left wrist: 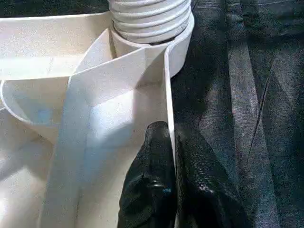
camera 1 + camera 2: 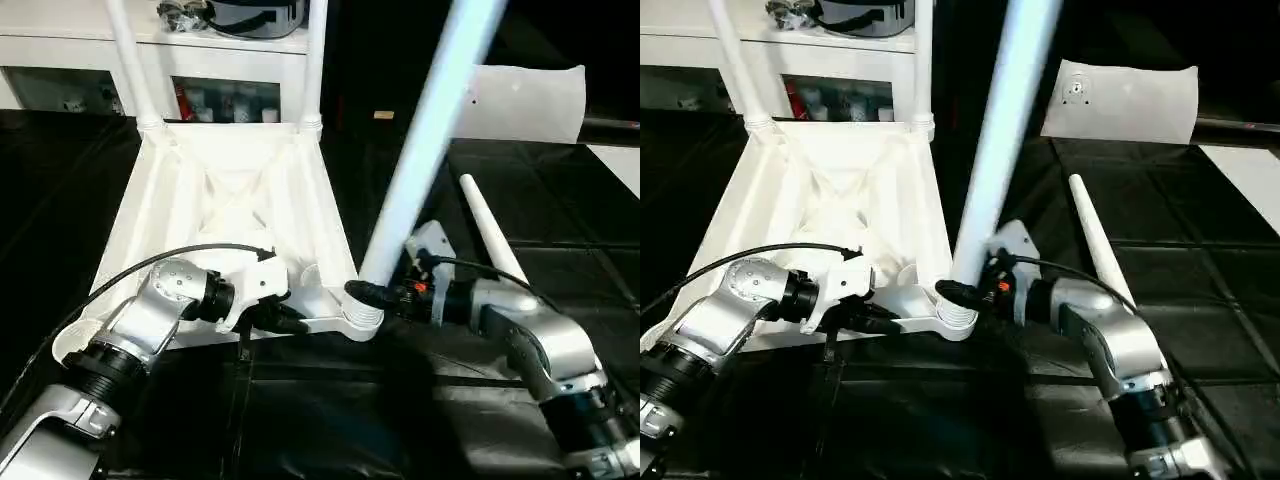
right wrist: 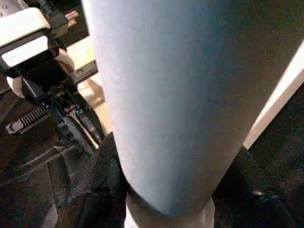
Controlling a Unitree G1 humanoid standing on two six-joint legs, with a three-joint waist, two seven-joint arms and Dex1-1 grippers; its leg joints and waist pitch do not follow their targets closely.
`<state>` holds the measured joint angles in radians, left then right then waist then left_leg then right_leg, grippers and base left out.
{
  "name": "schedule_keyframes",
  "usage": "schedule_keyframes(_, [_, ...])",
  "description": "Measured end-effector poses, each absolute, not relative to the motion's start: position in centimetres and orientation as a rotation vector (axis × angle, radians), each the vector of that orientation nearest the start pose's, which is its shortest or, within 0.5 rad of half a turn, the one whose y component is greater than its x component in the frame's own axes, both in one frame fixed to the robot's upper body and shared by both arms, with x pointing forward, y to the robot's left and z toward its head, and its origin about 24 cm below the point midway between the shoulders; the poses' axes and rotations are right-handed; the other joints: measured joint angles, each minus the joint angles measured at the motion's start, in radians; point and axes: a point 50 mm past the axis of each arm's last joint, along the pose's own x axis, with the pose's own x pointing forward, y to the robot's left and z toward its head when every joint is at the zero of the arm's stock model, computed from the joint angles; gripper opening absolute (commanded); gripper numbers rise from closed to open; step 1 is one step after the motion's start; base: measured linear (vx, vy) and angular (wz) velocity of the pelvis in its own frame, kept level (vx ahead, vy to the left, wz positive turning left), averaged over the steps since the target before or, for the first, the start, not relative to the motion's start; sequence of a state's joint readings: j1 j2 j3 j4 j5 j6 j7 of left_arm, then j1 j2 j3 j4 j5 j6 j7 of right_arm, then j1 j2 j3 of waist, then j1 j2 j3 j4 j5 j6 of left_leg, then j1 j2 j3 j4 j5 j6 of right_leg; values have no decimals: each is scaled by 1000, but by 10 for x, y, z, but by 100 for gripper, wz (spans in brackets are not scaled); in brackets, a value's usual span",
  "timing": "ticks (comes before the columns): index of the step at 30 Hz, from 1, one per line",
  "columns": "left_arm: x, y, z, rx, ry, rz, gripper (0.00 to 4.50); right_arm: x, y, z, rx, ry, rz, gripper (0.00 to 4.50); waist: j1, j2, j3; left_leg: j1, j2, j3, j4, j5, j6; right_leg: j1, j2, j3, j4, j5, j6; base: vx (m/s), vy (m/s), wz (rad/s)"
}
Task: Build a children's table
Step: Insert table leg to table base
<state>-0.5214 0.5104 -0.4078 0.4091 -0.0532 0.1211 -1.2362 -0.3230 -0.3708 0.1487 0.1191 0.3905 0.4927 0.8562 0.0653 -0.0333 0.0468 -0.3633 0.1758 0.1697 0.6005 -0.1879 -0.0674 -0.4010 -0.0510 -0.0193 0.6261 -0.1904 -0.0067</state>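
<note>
The leg [image 2: 425,140] my right pincer [image 2: 375,295] is clamping is running past the picture's upper edge, hiding its tip. Beyond my left pincer [image 1: 171,161], the two far legs [image 2: 130,60] are getting cropped too. One of my right fingers is showing in front of the leg.

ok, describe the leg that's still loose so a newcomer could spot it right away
Find the upturned white tabletop on the black floor. To its right, beside the right claw, one white leg lies flat on the floor. The other three stand up from corner sockets; this one alone lies down, attached to nothing.
</note>
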Motion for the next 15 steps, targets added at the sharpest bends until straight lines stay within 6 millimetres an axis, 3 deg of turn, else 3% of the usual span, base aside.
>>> schedule_keyframes(9, [297,138,51,478,473,-1438,0,266,-146,46,167,286,943,193,19,8,-4,3,-1,0,-1,-1,1,4,-3,-2,-3,-1,2,0,0,0])
schedule_keyframes(15, [296,138,50,484,480,-1451,0,260,-144,48,47,248,983,193,24,12,-6,5,-1,0,-4,-1,1,6,-3,-2,-5,-2,3,0,0,0])
